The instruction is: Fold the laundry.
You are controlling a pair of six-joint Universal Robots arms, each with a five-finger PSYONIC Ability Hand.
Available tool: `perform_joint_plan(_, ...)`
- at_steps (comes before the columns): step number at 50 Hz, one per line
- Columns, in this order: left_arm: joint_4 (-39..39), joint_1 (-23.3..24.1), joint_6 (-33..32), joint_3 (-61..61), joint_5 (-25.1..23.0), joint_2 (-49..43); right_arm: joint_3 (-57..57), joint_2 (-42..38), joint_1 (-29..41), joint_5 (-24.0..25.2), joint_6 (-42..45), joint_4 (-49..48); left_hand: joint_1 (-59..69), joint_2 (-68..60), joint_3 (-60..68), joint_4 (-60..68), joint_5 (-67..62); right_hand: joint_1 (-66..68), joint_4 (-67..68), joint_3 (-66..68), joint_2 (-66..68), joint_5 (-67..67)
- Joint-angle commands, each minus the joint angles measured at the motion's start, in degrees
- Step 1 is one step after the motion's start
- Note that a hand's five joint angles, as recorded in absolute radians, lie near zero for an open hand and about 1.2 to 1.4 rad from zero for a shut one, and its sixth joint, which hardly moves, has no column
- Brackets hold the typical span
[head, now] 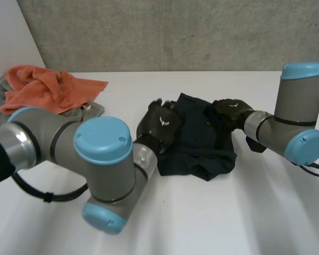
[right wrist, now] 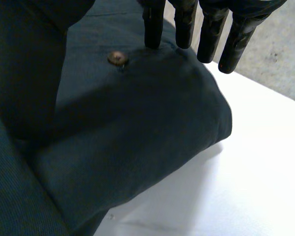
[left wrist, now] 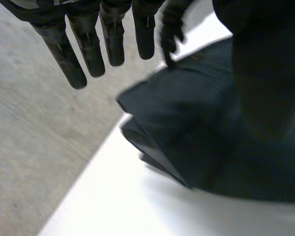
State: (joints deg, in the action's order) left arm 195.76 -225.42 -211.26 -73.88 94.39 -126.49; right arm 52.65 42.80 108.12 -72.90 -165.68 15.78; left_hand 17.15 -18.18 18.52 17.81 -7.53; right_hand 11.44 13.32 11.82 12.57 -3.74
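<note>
White table [head: 244, 212] runs back to a rough grey concrete wall [head: 175, 32]. At the far left lies a crumpled orange towel [head: 48, 87], nubbly terry, heaped on a flatter grey cloth [head: 93, 110]. The left arm [head: 95, 154] reaches in from the near left, and the left hand [head: 160, 126] rests at the left edge of a dark blue garment [head: 199, 143] of smooth woven cloth, folded into a rough square at the middle of the table. The right hand [head: 231, 112] sits on the garment's far right part, at the end of the right arm [head: 292, 122].

From the head view the fingers cannot be made out; the wrist views give them. In the left wrist view the fingers [left wrist: 88, 44] are straight and spread, holding nothing, above the garment's [left wrist: 187, 123] corner, where stacked layers show at the folded edge. In the right wrist view the fingers [right wrist: 211, 34] are straight too, their tips on or just above the rounded fold of the garment [right wrist: 137, 137], beside a small brass-coloured stud [right wrist: 117, 58] that the head view shows only as a speck.
</note>
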Motion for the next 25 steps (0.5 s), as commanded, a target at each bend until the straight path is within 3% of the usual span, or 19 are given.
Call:
perform_joint_plan(1, 5.7, -2.4, -0.2, 12.5, -1.0, -8.6, -1.4, -2.7, 0.0, 0.2, 1.8, 1.3, -0.5, 1.6, -1.9, -1.2, 0.9, -1.4, -3.3, -1.8, -2.6, 3.7)
perform_joint_plan(11, -9.2, -3.1, 0.6, 29.7, -9.7, -21.4, 2.4, -2.0, 0.2, -0.5, 14.6, 2.7, 0.1, 0.9, -1.2, -0.5, 0.2, -1.4, -3.3, -1.8, -2.6, 3.7)
perform_joint_plan(25, -16.9, -5.9, 0.8, 34.4, -6.0, -26.5, 6.9, 6.9, 1.5, -1.2, 12.3, 1.9, 2.3, -1.3, 0.9, 1.7, -1.9, -1.4, -3.3, -1.8, -2.6, 3.7)
